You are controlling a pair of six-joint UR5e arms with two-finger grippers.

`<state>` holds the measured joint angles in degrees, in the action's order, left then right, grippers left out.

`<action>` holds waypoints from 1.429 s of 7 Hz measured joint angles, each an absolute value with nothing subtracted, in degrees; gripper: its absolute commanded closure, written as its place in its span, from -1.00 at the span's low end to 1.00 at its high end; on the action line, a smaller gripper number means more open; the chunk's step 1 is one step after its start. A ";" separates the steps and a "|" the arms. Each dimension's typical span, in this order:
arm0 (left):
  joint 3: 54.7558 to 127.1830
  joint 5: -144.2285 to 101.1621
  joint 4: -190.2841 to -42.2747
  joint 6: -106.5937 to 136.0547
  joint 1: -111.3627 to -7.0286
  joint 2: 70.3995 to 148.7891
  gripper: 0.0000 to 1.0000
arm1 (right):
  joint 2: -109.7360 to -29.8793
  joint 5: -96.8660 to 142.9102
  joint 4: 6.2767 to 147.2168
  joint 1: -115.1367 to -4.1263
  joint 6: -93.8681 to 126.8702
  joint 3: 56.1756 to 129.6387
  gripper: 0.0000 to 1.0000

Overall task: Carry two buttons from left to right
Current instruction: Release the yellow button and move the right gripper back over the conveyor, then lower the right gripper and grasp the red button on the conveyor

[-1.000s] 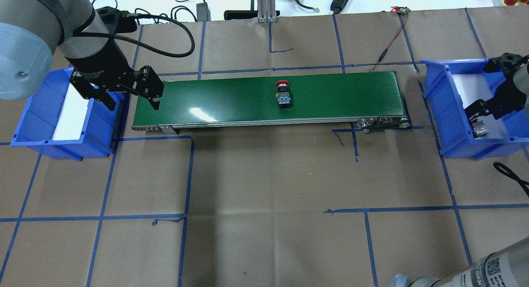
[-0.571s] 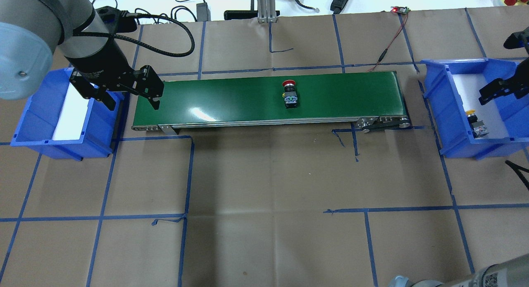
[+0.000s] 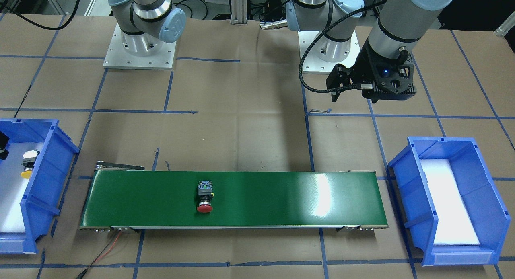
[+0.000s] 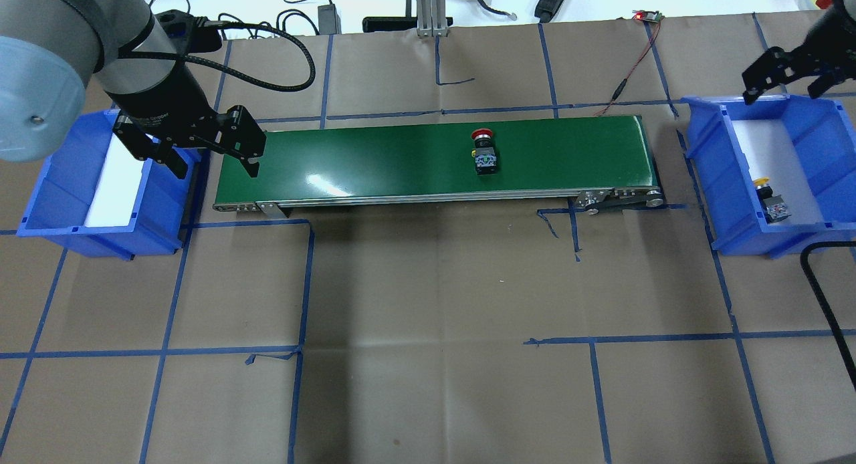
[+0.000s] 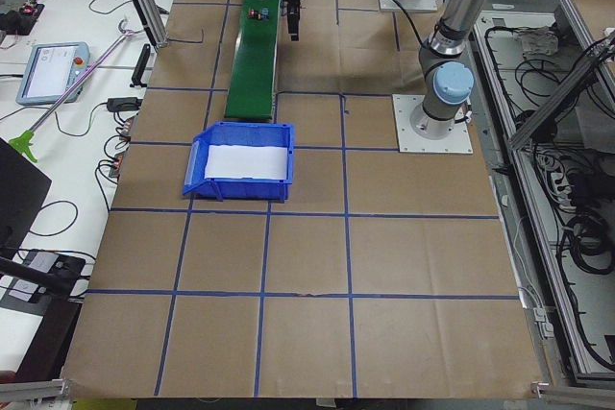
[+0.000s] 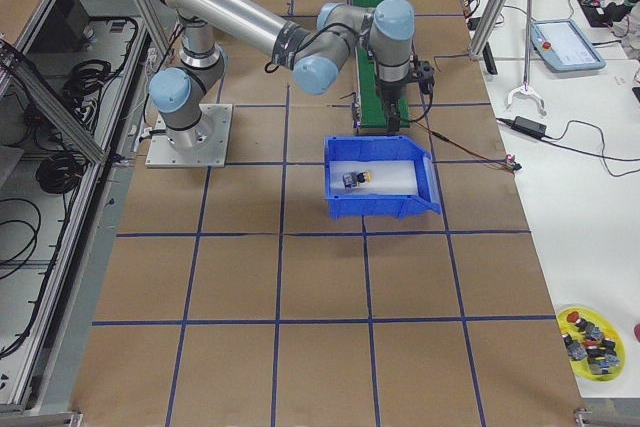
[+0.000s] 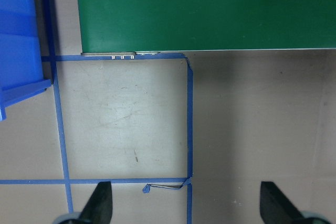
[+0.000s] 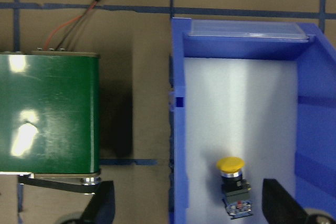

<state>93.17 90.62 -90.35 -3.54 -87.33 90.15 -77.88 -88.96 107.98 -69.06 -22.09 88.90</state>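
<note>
- Yellow button (image 8: 232,182): delivered; lies in blue bin (image 4: 699,163) beneath right pincer (image 4: 781,86), whose jaws stand apart, empty.
- Red button (image 4: 483,153): on green belt (image 4: 374,156), between both pincers, well apart from each.
- Left pincer (image 4: 215,170): apart, empty.
- Step: second transfer.
- Next, likely: right pincer collects red button at the belt end.

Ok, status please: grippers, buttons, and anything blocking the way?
Left gripper open, empty, near left end of belt. Right gripper open, empty, by right bin. Yellow button in that bin; red button on belt, past middle. Nothing seen blocking.

Green belt (image 4: 374,156); red button (image 4: 484,150); yellow button (image 8: 233,184), apparently grey-bodied.
</note>
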 measured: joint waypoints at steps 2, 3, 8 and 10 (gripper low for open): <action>93.21 90.62 -90.35 -3.52 -87.36 90.17 -0.99 | -77.82 -89.15 104.90 -80.12 -10.67 85.43 -0.99; 93.24 90.62 -90.35 -3.52 -87.36 90.18 -0.99 | -77.59 -89.16 104.89 -84.33 -6.05 85.10 -0.99; 93.36 90.64 -90.35 -4.68 -87.28 89.78 -0.99 | -74.38 -89.03 108.10 -91.12 0.85 88.37 -0.99; 93.33 90.69 -90.29 -6.26 -87.11 89.53 -0.99 | -70.88 -88.99 112.81 -91.27 0.88 89.01 -0.99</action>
